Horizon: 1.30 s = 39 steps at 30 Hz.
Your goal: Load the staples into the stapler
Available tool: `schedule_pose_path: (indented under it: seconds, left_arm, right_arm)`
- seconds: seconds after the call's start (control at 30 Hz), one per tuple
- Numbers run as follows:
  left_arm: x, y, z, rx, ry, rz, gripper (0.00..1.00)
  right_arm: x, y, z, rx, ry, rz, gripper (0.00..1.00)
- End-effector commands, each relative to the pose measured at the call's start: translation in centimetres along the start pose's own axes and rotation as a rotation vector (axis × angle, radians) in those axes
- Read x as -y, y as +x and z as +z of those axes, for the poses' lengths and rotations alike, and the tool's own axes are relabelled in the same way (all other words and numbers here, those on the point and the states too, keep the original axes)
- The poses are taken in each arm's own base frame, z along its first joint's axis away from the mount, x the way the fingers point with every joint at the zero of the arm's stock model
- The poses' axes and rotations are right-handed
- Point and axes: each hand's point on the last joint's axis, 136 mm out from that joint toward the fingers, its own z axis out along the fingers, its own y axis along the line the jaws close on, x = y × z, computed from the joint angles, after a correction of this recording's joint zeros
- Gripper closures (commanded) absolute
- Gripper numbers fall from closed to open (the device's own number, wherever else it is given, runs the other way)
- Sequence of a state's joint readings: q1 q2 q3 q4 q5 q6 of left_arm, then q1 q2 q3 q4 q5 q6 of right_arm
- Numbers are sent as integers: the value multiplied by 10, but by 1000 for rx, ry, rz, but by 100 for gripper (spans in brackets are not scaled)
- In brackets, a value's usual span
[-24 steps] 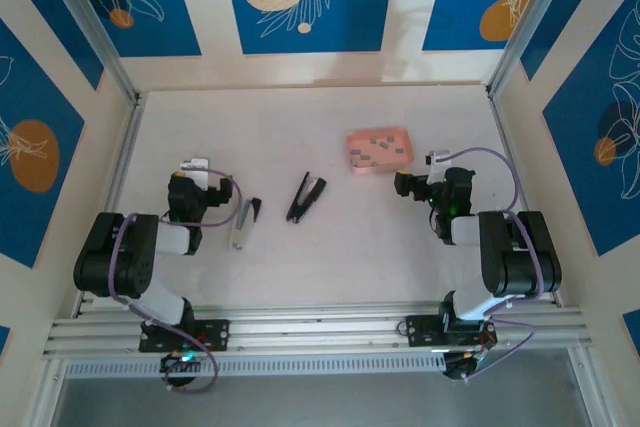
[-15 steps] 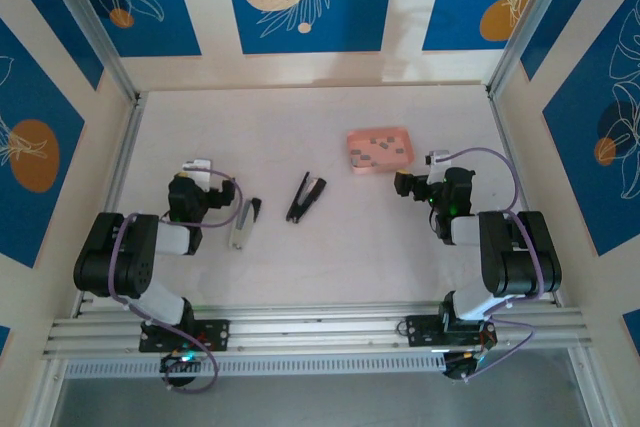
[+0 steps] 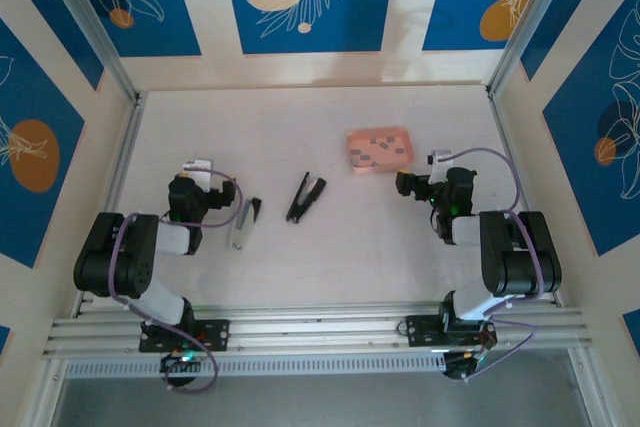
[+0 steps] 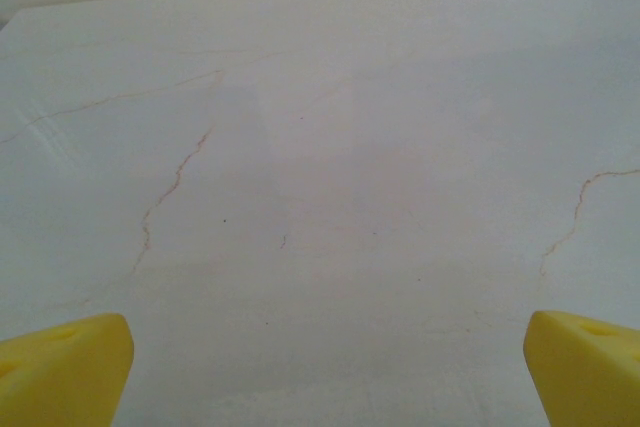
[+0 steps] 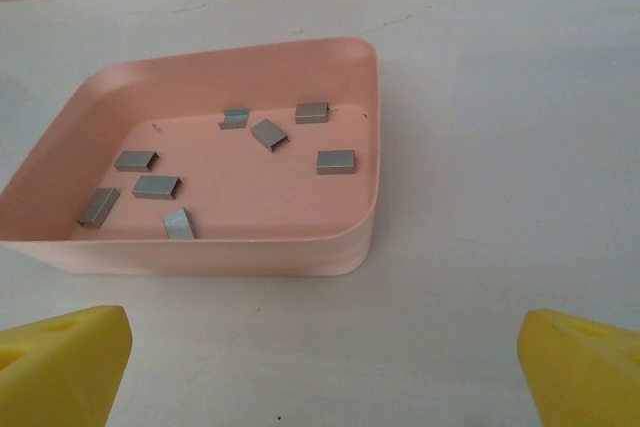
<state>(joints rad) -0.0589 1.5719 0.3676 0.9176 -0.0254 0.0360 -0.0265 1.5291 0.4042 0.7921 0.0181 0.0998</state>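
Note:
Several grey staples (image 5: 335, 161) lie loose in a salmon-pink tray (image 5: 220, 255), just ahead of my right gripper (image 5: 322, 372), which is open with bare table between its yellow fingertips (image 5: 70, 357). From above, the tray (image 3: 352, 137) with the staples (image 3: 383, 152) sits up and left of the right gripper (image 3: 406, 185). A black stapler (image 3: 306, 196) lies mid-table with its arms parted. A white and grey stapler (image 3: 245, 222) lies to its left, right beside my left gripper (image 3: 188, 185). The left gripper (image 4: 325, 372) is open over bare table.
The table top (image 3: 300, 127) is pale with faint cracks and has tall walls at its back and sides. Metal rails (image 3: 320, 327) run along the near edge by both arm bases.

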Motion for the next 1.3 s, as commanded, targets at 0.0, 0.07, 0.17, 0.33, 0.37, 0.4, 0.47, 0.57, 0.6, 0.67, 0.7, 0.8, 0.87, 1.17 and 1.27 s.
schedule_pose_path:
  seconds: [0.0,0.07,0.17,0.33,0.37,0.4,0.47,0.57,0.6,0.67,0.7,0.8,0.87,1.17,1.27]
  left_arm:
    - [3,-10,1,26,21,12,0]
    - [3,-11,0,29,21,13,0]
    - [3,-17,-3,34,24,16,0]
    - [2,-51,-21,-16,31,-8,2]
    - [3,-58,-24,-22,45,-32,4]
    - [10,-68,-29,-27,83,-50,7]
    - [20,-81,-37,-48,138,-99,11]
    - [37,-88,-47,-147,200,-177,18]
    - [43,-85,-50,-203,215,-195,19]
    - [52,-80,-56,-303,226,-204,20]
    - [56,-70,-61,-380,221,-204,20]
    - [61,-44,-72,-546,201,-230,20]
    - [63,-26,-78,-627,191,-236,20]
    - [78,39,-81,-851,183,-172,10]
    - [90,47,-73,-885,198,-135,8]
  right_arm:
    - [-2,-11,1,22,-16,5,1]
    - [-3,-11,1,23,-16,2,1]
    - [-4,-13,0,32,-16,-4,1]
    - [-21,-38,-10,-39,-49,-16,1]
    - [-25,-44,-14,-51,-61,-13,1]
    - [-34,-51,-19,-56,-90,-8,1]
    - [-55,-66,-31,-58,-155,-5,1]
    - [-83,-83,-48,-90,-202,13,1]
    - [-92,-85,-53,-107,-203,28,1]
    - [-112,-86,-62,-133,-242,64,1]
    - [-126,-84,-66,-141,-278,82,1]
    - [-167,-64,-73,-175,-375,123,1]
    - [-191,-47,-76,-200,-425,135,1]
    - [-250,13,-79,-341,-522,136,1]
    - [-260,21,-79,-367,-535,129,1]
